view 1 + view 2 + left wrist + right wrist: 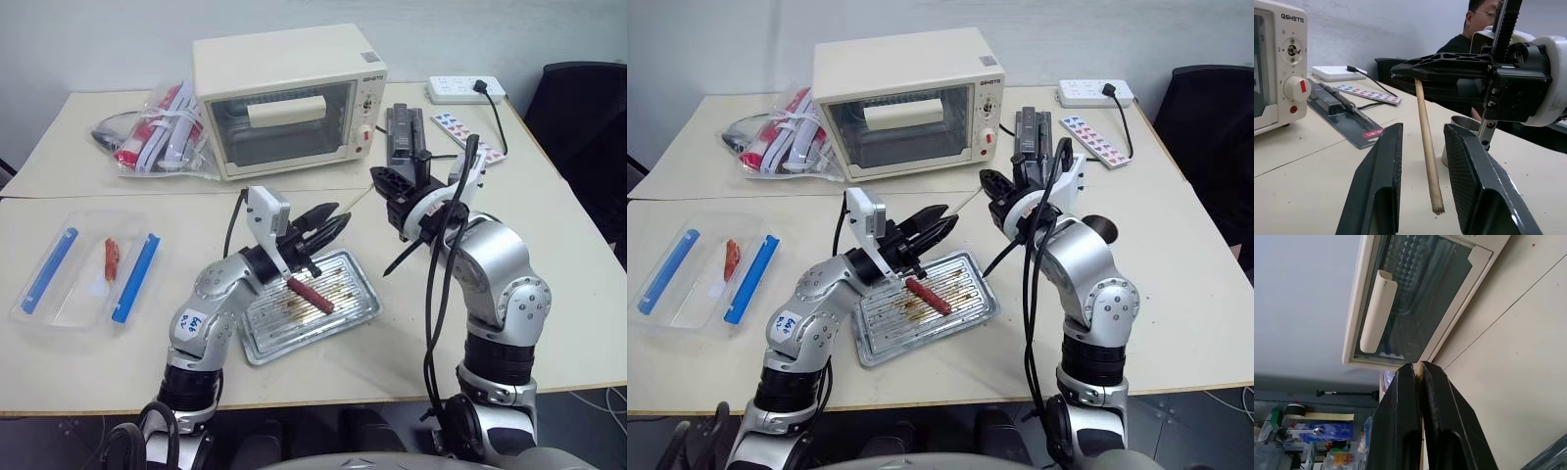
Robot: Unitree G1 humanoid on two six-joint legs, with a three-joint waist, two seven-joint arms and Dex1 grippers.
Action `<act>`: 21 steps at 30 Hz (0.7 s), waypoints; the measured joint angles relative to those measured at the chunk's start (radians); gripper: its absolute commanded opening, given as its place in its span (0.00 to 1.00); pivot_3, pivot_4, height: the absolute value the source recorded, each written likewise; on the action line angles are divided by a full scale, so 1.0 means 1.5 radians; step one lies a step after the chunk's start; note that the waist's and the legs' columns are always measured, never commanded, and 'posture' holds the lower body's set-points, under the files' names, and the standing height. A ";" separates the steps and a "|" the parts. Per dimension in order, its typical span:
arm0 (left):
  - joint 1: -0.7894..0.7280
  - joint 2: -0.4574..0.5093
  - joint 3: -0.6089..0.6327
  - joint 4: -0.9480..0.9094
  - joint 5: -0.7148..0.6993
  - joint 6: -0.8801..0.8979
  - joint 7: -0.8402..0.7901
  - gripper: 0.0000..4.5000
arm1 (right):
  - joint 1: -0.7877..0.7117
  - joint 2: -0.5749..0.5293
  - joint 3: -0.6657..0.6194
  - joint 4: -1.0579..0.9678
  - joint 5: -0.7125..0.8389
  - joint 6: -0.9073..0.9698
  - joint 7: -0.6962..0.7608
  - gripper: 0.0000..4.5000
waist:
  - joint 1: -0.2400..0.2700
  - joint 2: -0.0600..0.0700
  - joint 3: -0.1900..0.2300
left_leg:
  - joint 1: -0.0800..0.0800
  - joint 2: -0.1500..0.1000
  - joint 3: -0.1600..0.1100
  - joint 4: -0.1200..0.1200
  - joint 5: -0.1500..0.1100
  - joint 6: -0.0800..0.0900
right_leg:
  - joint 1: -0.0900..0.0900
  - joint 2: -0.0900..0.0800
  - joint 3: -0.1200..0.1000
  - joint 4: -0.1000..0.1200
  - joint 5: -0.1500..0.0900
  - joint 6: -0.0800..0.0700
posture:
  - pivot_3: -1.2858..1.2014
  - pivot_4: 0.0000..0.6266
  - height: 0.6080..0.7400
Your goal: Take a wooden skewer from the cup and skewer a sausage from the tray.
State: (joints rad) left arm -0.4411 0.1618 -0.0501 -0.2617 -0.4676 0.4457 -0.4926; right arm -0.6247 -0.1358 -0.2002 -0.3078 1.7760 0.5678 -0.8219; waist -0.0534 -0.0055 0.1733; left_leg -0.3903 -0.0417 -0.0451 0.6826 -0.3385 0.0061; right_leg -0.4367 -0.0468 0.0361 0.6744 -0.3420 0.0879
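Over the tray (970, 311), both grippers meet above the tabletop. Tray: silver metal, rectangular, rounded corners, ribbed floor with brown grease stains. Sausage (927, 296) lies in it, dark red, short cylinder, blunt ends, long axis diagonal across the ribs. Right gripper (1418, 369) has its black fingers pinched tight on the skewer (1428, 156), a thin pale round wooden stick. In the left wrist view the skewer hangs from the right gripper, long axis near upright, free end down, sitting in the gap between the left gripper (1422, 134) fingers without clear contact. In the head views the stick slants from the right gripper toward the left one. Left gripper fingers are flat, matte black with a carbon weave, standing narrowly apart either side of the stick. Cup (1459, 134) stands on the table just behind the stick, partly hidden. Cream toaster oven (289, 98) with glass door sits behind; clear plastic box (83, 269) with blue strips well off to the left.
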 measured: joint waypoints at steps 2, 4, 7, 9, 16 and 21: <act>0.000 -0.001 0.000 0.000 0.000 0.000 0.000 0.31 | -0.002 -0.004 0.000 0.001 0.002 0.000 0.000 0.00 | 0.000 0.000 0.000 | 0.000 0.000 0.000 0.000 0.000 0.000 | 0.000 0.000 0.000 0.000 0.000 0.000 | 0.52 0.24 1.00; 0.000 -0.002 0.000 0.000 0.000 0.000 0.000 0.31 | -0.006 -0.005 0.000 0.001 0.004 -0.001 0.000 0.00 | 0.000 0.000 0.000 | 0.000 0.000 0.000 0.000 0.000 0.000 | 0.000 0.000 0.000 0.000 0.000 0.000 | 0.52 0.24 1.00; -0.001 -0.006 -0.001 0.001 0.000 0.000 0.000 0.23 | -0.012 -0.007 0.000 0.004 0.006 -0.001 0.001 0.00 | 0.000 0.000 0.000 | 0.000 0.000 0.000 0.000 0.000 0.000 | 0.000 0.000 0.000 0.000 0.000 0.000 | 0.52 0.24 1.00; -0.001 -0.007 -0.001 0.001 0.000 0.000 0.001 0.15 | -0.013 -0.007 0.000 0.008 0.006 -0.001 0.002 0.00 | 0.000 0.000 0.000 | 0.000 0.000 0.000 0.000 0.000 0.000 | 0.000 0.000 0.000 0.000 0.000 0.000 | 0.52 0.24 1.00; -0.001 -0.014 0.003 0.002 0.002 -0.005 0.013 0.01 | -0.013 -0.008 0.000 0.015 0.008 -0.002 0.006 0.00 | 0.000 0.000 0.000 | 0.000 0.000 0.000 0.000 0.000 0.000 | 0.000 0.000 0.000 0.000 0.000 0.000 | 0.52 0.24 1.00; -0.015 -0.017 0.002 0.010 0.004 -0.008 0.020 0.00 | -0.017 -0.009 -0.001 0.015 0.008 -0.013 0.011 0.12 | 0.000 0.000 0.000 | 0.000 0.000 0.000 0.000 0.000 0.000 | 0.000 0.000 0.000 0.000 0.000 0.000 | 0.52 0.24 1.00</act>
State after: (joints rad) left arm -0.4631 0.1366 -0.0464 -0.2465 -0.4618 0.4344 -0.4628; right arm -0.6497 -0.1490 -0.2013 -0.2848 1.7882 0.5488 -0.8055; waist -0.0530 -0.0056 0.1733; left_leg -0.3903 -0.0416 -0.0450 0.6826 -0.3384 0.0062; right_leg -0.4364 -0.0467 0.0361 0.6744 -0.3420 0.0879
